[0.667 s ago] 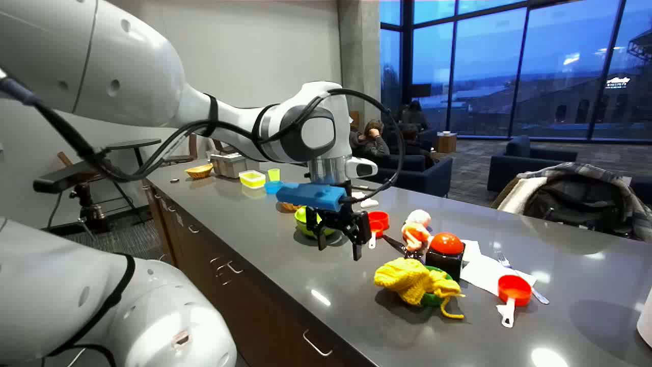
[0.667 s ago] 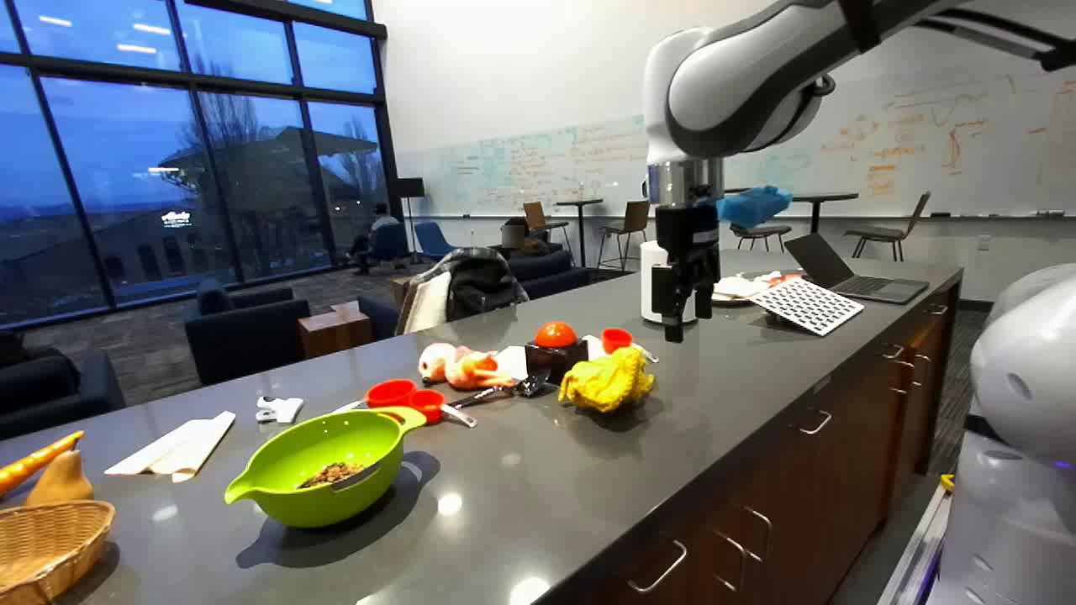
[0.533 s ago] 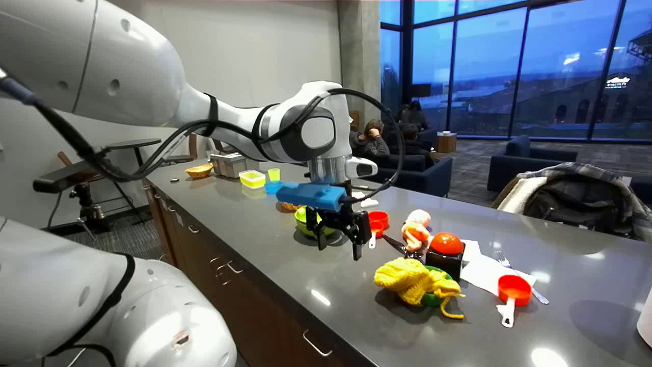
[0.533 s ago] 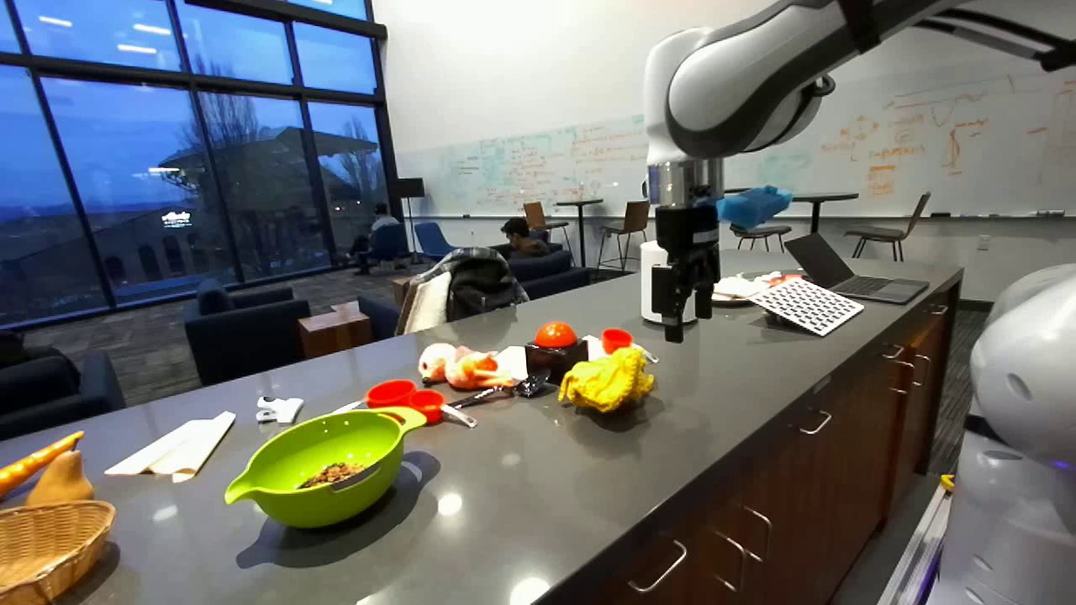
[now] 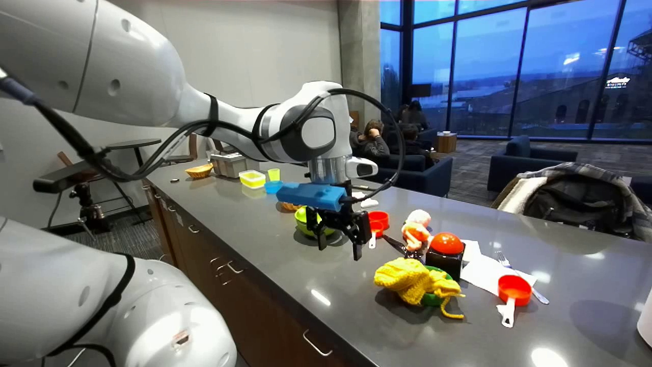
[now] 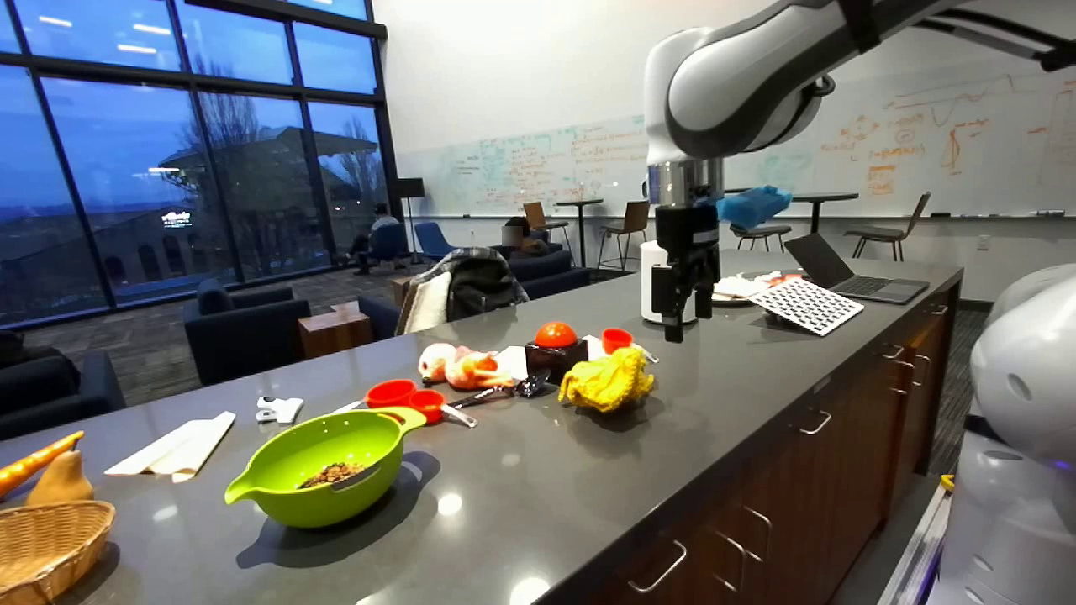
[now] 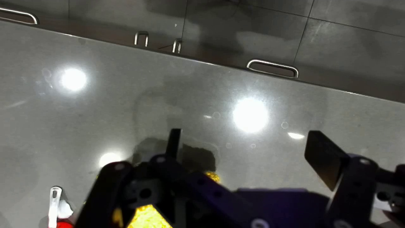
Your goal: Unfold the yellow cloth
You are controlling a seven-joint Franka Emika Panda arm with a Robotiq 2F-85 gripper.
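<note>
In your wrist view, the black two-fingered gripper hides much of the yellow knitted cloth; the bottom edge crops a red, white-handled measuring cup. In an exterior view, the cloth masks part of a rounded green object.

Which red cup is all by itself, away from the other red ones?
The red cup by the fork. The other two red cups are close together, near the lime-green bowl.

Counted one yellow knit cloth, three red measuring cups, one lime-green spouted bowl, two wicker baskets, one red domed button, one laptop, one fork.
</note>
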